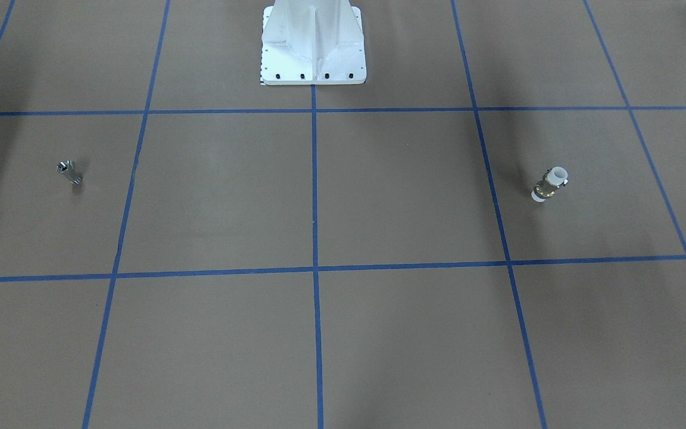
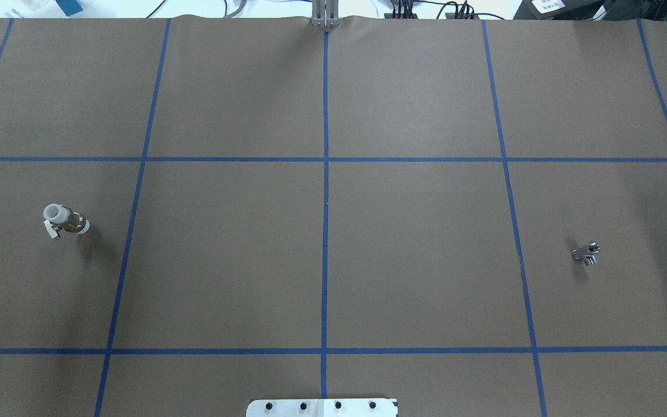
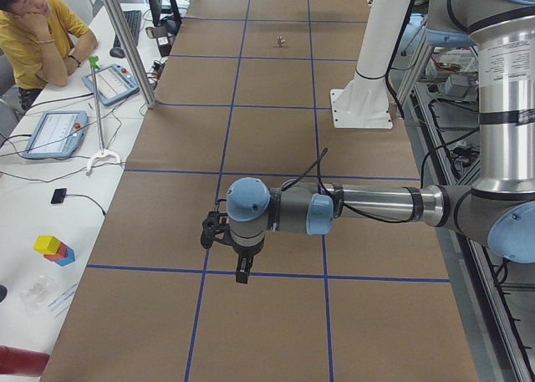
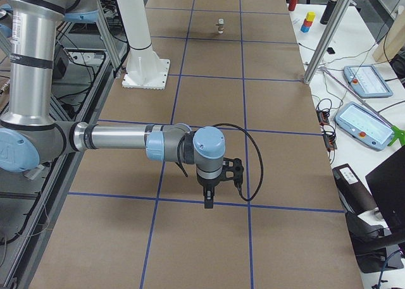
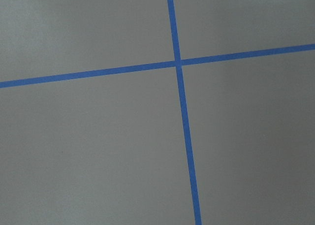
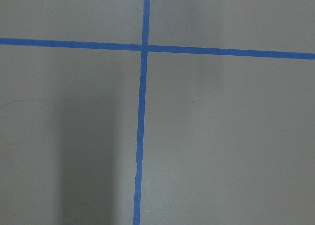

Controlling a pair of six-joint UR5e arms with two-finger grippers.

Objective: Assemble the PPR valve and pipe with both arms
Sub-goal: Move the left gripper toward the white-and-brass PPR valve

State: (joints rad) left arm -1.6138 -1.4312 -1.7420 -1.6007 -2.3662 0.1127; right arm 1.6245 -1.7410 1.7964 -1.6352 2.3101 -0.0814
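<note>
The PPR valve (image 1: pixel 550 184), with white ends and a brass middle, lies on the brown paper on my left side; it also shows in the overhead view (image 2: pixel 66 220) and far off in the exterior right view (image 4: pixel 219 25). The small silvery pipe (image 1: pixel 69 171) lies on my right side (image 2: pixel 586 253), far off in the exterior left view (image 3: pixel 280 41). My left gripper (image 3: pixel 242 273) hangs high above the table, pointing down. My right gripper (image 4: pixel 208 200) does the same. I cannot tell whether either is open or shut. Both wrist views show only paper and tape.
The white pedestal base (image 1: pixel 313 47) stands at the robot's side of the table (image 2: pixel 322 407). Blue tape lines (image 2: pixel 325 174) mark a grid on the paper. A seated person in yellow (image 3: pixel 33 39) and teach pendants (image 3: pixel 54 134) are beside the table.
</note>
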